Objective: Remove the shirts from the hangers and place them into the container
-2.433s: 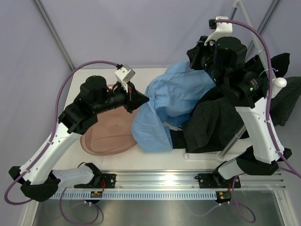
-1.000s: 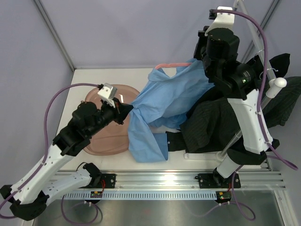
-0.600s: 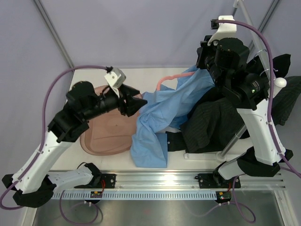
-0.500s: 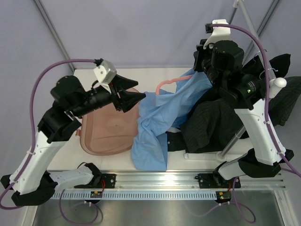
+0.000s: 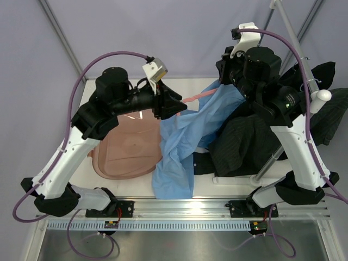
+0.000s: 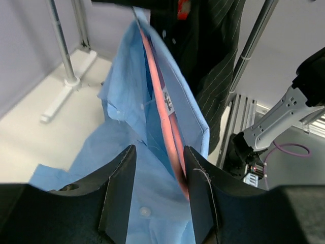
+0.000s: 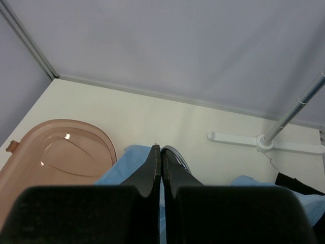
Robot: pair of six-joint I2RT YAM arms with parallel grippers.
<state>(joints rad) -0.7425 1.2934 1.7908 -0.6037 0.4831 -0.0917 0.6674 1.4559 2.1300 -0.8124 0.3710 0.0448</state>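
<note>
The light blue shirt (image 5: 182, 144) (image 6: 127, 96) hangs slack on the pink hanger (image 5: 194, 98) (image 6: 161, 101), and its lower part trails onto the table beside the container (image 5: 122, 152) (image 7: 56, 152). My right gripper (image 5: 223, 73) (image 7: 161, 148) is shut at the top of that hanger, with the curved metal hook (image 7: 179, 154) against its fingers. My left gripper (image 5: 179, 107) (image 6: 159, 152) is open, its jaws on either side of the pink hanger arm and the collar. The charcoal pinstriped shirt (image 5: 244, 141) (image 6: 218, 76) and a black shirt (image 5: 326, 103) hang at the right.
The grey rack pole (image 5: 296, 43) slants up at the back right, and its white foot (image 7: 238, 138) lies on the table. Further poles (image 6: 58, 40) stand behind the blue shirt. The arms' rail (image 5: 217, 209) runs along the near edge.
My left gripper let go of the blue shirt, opened, then rose and moved right to the hanger's arm. The right gripper kept holding the hanger up.
</note>
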